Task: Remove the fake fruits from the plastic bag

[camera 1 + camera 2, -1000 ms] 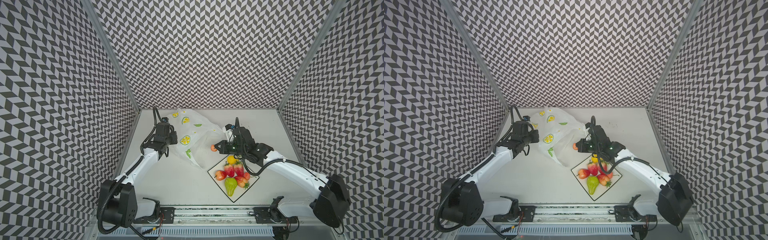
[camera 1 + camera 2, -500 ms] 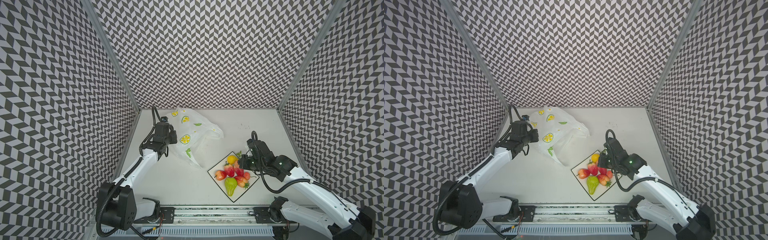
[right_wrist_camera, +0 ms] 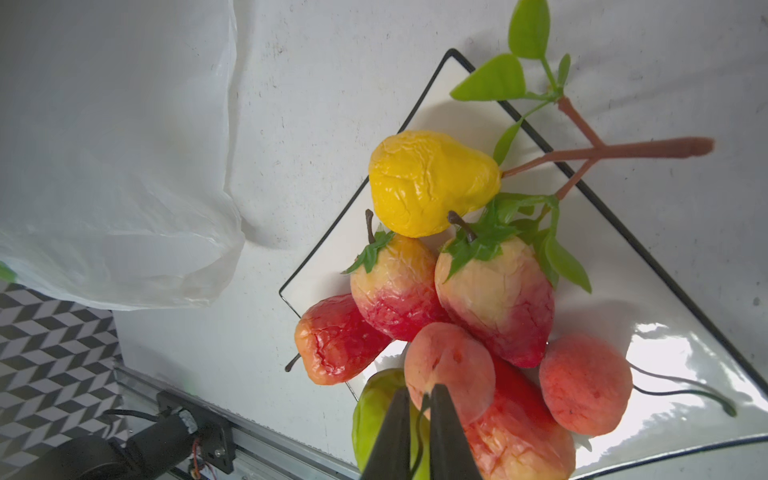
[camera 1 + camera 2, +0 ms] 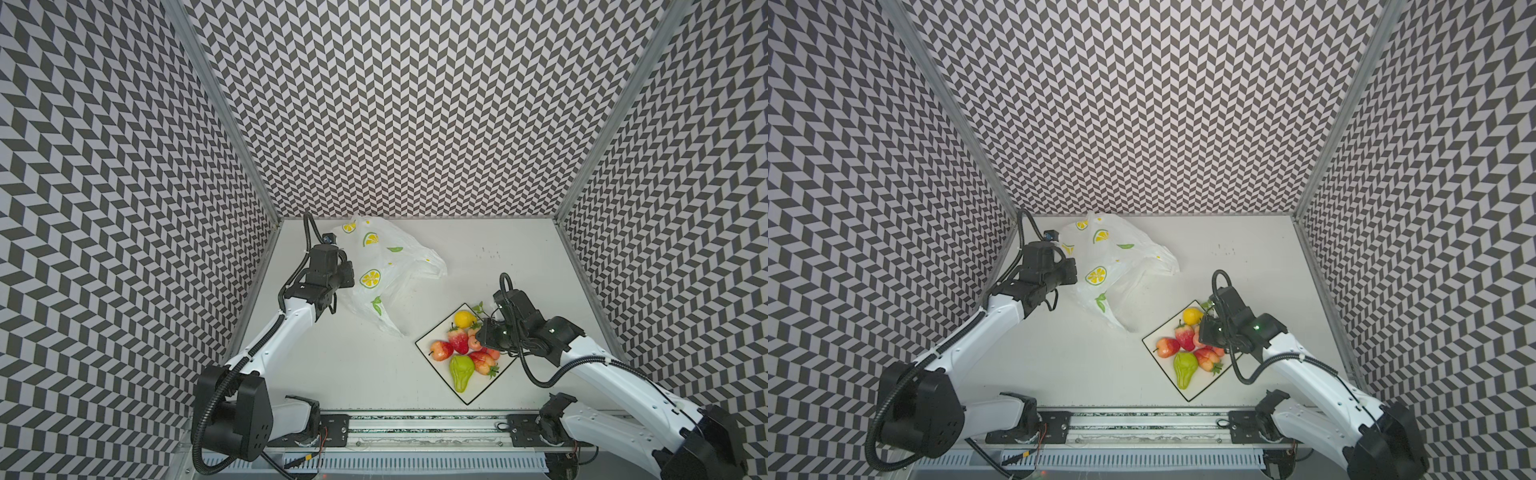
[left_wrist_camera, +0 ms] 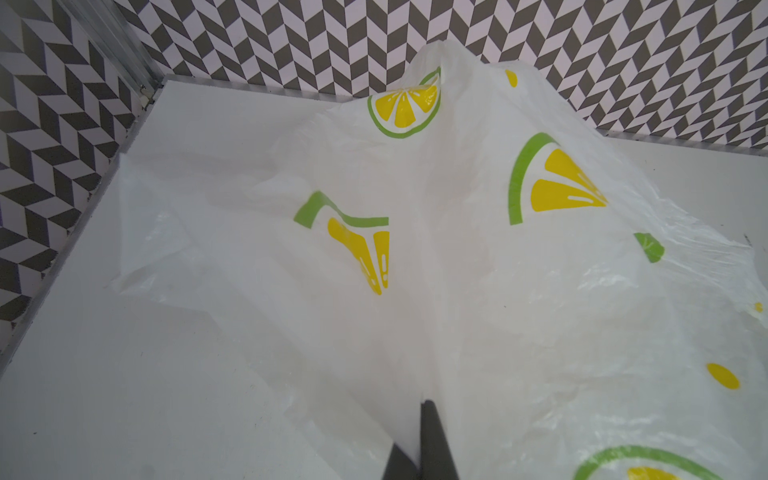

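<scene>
- Left gripper point(image 5: 415, 430): jaws pressed together, pinching the plastic bag point(image 4: 386, 266), which lies at the back left of the table point(image 4: 365, 374).
- Fake fruits point(image 4: 461, 345): piled on the plate point(image 3: 685, 332), right of the bag and outside it.
- Right gripper point(image 3: 420, 401): low over the pile, jaws slightly parted, with a thin cherry stem point(image 3: 420, 411) in the gap.

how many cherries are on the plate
2. One cherry lies at the tip of the right gripper; the other cherry lies on the plate just beside it. More may be hidden underneath.
</scene>
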`<act>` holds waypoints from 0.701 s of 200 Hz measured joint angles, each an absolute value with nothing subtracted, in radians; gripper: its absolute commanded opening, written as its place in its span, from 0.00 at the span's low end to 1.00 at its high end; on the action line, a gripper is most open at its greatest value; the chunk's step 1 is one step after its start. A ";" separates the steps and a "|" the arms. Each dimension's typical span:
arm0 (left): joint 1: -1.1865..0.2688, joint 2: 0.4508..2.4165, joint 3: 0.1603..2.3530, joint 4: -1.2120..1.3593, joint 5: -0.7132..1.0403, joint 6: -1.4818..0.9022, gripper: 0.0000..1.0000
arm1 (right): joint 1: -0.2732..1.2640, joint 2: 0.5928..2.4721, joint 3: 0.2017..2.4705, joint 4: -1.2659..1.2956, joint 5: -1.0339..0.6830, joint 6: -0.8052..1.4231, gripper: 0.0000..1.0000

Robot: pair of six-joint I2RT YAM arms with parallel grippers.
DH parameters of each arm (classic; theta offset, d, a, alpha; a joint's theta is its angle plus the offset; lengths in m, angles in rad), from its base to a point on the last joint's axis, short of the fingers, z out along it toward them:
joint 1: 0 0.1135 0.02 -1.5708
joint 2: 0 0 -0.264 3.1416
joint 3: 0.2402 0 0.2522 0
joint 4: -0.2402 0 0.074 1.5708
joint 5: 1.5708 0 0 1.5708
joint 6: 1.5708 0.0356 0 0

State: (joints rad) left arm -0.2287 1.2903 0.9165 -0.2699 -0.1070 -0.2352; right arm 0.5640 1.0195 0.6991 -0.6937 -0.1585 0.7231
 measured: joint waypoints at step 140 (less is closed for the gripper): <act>-0.167 1.620 1.152 -0.278 0.093 0.097 0.00 | 0.546 0.867 0.734 -0.573 -0.055 0.735 0.64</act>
